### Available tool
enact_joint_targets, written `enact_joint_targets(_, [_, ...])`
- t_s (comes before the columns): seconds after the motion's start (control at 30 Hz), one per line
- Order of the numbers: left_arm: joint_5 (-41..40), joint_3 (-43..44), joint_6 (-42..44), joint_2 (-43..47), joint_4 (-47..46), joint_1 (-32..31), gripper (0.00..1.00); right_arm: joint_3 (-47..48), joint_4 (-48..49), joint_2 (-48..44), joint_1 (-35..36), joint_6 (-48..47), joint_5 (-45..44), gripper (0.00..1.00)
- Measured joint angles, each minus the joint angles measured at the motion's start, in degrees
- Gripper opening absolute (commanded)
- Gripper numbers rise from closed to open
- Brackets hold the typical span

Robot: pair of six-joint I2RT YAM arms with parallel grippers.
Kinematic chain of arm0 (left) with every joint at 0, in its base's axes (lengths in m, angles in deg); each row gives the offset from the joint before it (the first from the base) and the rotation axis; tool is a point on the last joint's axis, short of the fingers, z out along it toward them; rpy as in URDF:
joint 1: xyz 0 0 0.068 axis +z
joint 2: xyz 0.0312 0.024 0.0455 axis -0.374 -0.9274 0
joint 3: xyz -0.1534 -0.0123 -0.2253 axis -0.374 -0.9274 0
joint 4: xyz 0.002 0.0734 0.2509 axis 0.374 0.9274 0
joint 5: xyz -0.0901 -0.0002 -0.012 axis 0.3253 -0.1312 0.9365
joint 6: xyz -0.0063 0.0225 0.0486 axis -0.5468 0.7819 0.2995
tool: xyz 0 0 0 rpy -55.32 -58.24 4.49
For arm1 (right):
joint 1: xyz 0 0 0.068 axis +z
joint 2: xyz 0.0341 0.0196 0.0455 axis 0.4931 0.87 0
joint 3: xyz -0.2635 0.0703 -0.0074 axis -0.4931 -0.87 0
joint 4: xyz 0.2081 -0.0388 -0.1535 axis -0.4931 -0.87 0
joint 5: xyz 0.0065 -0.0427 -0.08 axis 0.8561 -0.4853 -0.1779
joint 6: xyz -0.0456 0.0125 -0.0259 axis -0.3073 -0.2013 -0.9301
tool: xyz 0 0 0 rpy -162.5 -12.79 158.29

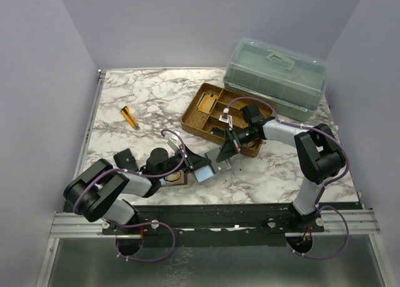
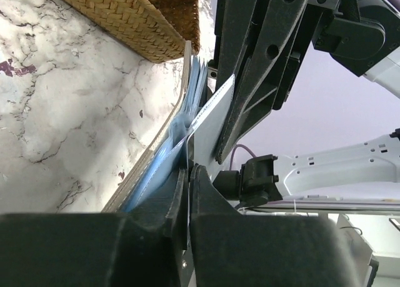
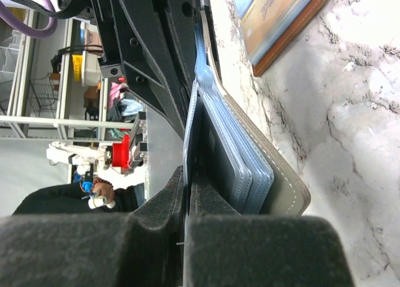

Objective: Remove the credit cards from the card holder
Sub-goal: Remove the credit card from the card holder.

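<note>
The reddish-brown card holder (image 3: 282, 19) lies open on the marble, its tan-orange panel up; in the top view it (image 1: 177, 178) shows partly under my left arm. Both grippers meet at a blue-grey two-panel folder (image 1: 204, 170) held above the table. My left gripper (image 2: 189, 174) is shut on a thin pale card (image 2: 212, 110) sticking out of that folder. My right gripper (image 3: 187, 181) is shut on one thin blue-grey flap (image 3: 192, 112) of the folder; its grey cover (image 3: 281, 174) and blue pockets hang to the right. In the top view the left gripper (image 1: 190, 165) and right gripper (image 1: 224, 148) nearly touch.
A woven tray (image 1: 215, 112) with small items sits just behind the grippers and shows in the left wrist view (image 2: 125, 15). A clear box with a green lid (image 1: 275, 71) stands at the back right. An orange-black tool (image 1: 130, 117) and a small black case (image 1: 125, 157) lie on the left.
</note>
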Motion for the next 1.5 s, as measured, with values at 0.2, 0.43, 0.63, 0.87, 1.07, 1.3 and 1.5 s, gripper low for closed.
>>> enact_joint_targets(0.2, [0.1,0.0,0.1,0.0,-0.6,0.0,0.00,0.0,0.0,0.0,-0.2,0.0,0.2,0.10])
enact_joint_targets(0.43, [0.6,-1.0,0.8,0.6,-2.1,0.5,0.00,0.0,0.0,0.0,0.1,0.0,0.7,0.06])
enact_joint_targets(0.63, [1.7,-2.8,1.2,2.4,-3.0,1.2,0.00,0.0,0.6,0.0,0.6,0.0,1.5,0.06])
enact_joint_targets(0.87, [3.0,-3.1,1.7,2.9,-3.5,2.2,0.00,0.0,1.0,0.0,0.8,0.0,1.8,0.05])
enact_joint_targets(1.07, [3.9,-3.6,2.1,3.9,-3.6,2.8,0.00,0.0,1.2,0.0,1.0,0.0,2.5,0.04])
enact_joint_targets(1.3, [4.5,-4.4,2.5,5.4,-3.2,3.8,0.00,0.0,1.2,0.0,0.9,0.0,3.0,0.06])
enact_joint_targets(1.5, [4.7,-4.7,2.8,5.9,-2.4,4.3,0.00,0.0,1.2,0.0,0.7,0.0,3.0,0.06])
